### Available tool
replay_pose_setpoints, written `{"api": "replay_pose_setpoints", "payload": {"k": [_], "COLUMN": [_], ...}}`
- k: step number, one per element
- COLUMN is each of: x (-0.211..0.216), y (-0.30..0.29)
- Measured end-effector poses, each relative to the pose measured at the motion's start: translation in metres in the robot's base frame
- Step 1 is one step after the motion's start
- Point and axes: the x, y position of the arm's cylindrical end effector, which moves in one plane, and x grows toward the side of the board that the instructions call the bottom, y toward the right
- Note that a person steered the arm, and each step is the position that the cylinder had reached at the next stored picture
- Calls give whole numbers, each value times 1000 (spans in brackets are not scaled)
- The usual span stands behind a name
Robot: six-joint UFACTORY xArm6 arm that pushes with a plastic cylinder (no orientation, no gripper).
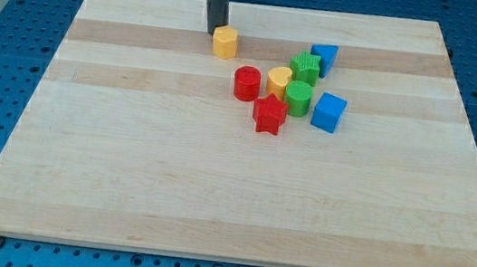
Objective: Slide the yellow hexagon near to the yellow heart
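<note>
One rod, bearing no pincer, is being seen with my tip (215, 32) just left of the yellow hexagon (224, 41). The yellow heart (279, 81) is lying lower right, among a red cylinder (246, 83) and green blocks (299, 95).

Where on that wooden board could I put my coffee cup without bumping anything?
The view's left and whole bottom half of the board are bare. It's crowded upper right of centre: yellow hexagon by my tip, then red cylinder, yellow heart, red star.
</note>
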Motion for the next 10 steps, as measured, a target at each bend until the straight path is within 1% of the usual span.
{"api": "replay_pose_setpoints", "payload": {"k": [2, 3, 4, 6, 9, 10], "x": [6, 16, 20, 10, 13, 30], "y": [-21, -22, -10, -31, 24, 26]}}
